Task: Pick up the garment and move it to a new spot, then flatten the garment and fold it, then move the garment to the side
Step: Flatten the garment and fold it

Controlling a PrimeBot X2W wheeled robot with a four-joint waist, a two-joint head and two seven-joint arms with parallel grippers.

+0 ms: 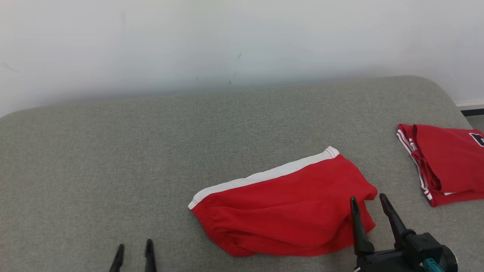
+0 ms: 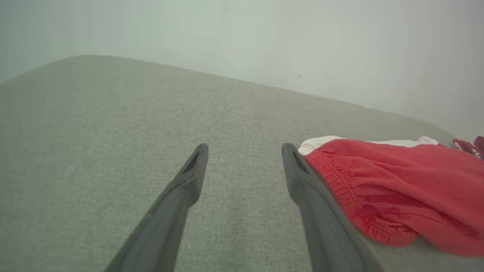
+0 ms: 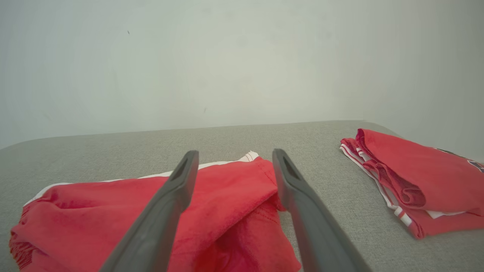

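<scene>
The red garment, shorts with a white side stripe, lies on the grey cushion close to its front edge, right of the middle. It is doubled over but puffy along the near hem. I judge the fold roughly made, so I am at either a last smoothing or the move to the side; I cannot tell which.

My right gripper sits at the garment's right end, its 2 fingers spread wide with nothing between them. I cannot tell whether the tips touch the cloth. My left gripper is at the front edge, apart from the garment's left end, equally wide and empty.

Next I need both grippers lowered onto the 2 ends and closed through all layers, so the fold holds when lifted.

A 2nd red garment lies folded at the right edge. I see no container; both garments lie straight on the cushion.
</scene>
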